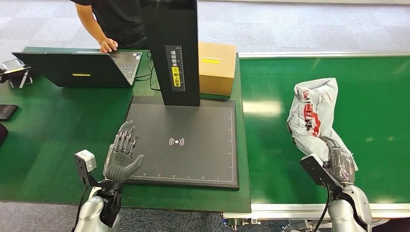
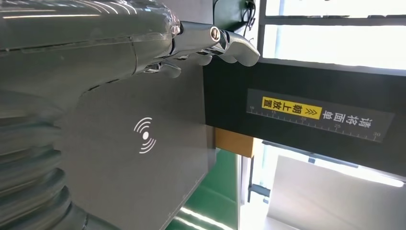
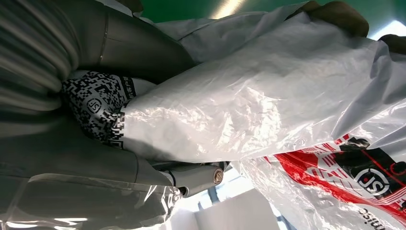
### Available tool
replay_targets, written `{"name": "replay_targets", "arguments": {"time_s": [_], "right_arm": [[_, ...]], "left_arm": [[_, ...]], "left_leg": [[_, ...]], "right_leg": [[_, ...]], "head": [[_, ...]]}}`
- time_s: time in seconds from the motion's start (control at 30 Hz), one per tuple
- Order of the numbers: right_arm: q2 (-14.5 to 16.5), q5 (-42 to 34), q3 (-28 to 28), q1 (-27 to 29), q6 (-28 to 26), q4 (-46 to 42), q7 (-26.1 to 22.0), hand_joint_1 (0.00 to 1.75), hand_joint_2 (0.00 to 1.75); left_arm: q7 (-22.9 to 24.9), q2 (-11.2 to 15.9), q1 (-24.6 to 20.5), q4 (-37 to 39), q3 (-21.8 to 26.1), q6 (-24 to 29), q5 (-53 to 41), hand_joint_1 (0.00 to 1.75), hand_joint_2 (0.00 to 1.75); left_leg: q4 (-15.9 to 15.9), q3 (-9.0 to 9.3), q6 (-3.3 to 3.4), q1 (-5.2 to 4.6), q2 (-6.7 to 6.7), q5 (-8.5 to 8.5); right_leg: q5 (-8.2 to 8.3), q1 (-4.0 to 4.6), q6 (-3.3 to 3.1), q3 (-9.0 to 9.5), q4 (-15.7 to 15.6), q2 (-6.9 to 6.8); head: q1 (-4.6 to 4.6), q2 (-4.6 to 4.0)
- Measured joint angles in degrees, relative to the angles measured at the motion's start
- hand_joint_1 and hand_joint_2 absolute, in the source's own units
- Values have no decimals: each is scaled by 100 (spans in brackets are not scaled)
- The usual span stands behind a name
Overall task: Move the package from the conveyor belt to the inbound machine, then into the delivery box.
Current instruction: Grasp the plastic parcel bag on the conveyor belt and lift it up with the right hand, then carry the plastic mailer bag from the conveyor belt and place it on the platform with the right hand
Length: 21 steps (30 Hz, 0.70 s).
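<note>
Meanwhile right hand point(image 1: 340, 162) fingers grip package point(image 1: 313, 116), apparently; left hand point(image 1: 122, 155) fingers spread, empty, beside scanner column point(image 1: 174, 50)

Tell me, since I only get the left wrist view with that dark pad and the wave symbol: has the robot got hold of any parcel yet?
Observer: Yes. In the head view the right hand grips a white plastic package over the green conveyor belt.
Operator: Is it a firm hold?
Observer: The right wrist view shows the fingers wrapped around the crinkled plastic.
Operator: And the hand near my camera?
Observer: The left hand holds nothing, fingers apart, at the edge of the inbound machine.
</note>
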Motion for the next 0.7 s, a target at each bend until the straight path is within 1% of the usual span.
{"name": "replay_targets", "arguments": {"time_s": [0.1, 0.2, 0.33, 0.4, 0.5, 0.57, 0.7], "right_arm": [[36, -5, 66, 57, -228, -293, -263, 175, 175], [48, 146, 186, 77, -414, -594, -400, 175, 175], [6, 592, 530, 31, -403, -888, -522, 175, 175], [-71, 946, 845, -74, -338, -965, -562, 175, 175], [-214, 1394, 1478, -369, -262, -996, -619, 175, 175], [-314, 1514, 1978, -644, -164, -976, -626, 175, 175], [-530, 1549, 3052, -1366, 137, -719, -720, 175, 175]], "left_arm": [[-37, 0, -25, 0, -4, -10, -14, 0, 175], [-95, 0, -67, 2, -8, -8, -22, 0, 175], [-298, 0, -118, 2, -5, 118, 4, 0, 175], [-425, 0, -138, -7, 1, 216, 59, 0, 175], [-541, 0, -155, -51, 4, 252, 159, 0, 175], [-576, 0, -171, -67, 1, 255, 193, 0, 175], [-632, 1, -199, -68, -16, 257, 219, 0, 175]], "left_leg": [[0, 0, 0, 0, 0, 0], [0, 0, 0, 0, 0, 0], [-1, -2, -1, 0, 1, 0], [-1, -2, -1, 0, 1, 1], [-1, -1, -2, 0, 4, 3], [-1, -1, -4, 0, 5, 5], [-1, 0, -4, 0, 5, 7]], "right_leg": [[0, 1, 0, -1, 0, 1], [0, 2, 0, -1, 0, 1], [1, 3, 0, 0, 1, 3], [1, 3, 0, 0, 3, 3], [2, 3, -1, 0, 4, 5], [2, 2, 0, 0, 5, 4], [3, 3, -1, 0, 7, 5]], "head": [[-1, 0], [0, 0], [-1, 0], [-1, 0], [0, 0], [1, 0], [0, 0]]}}
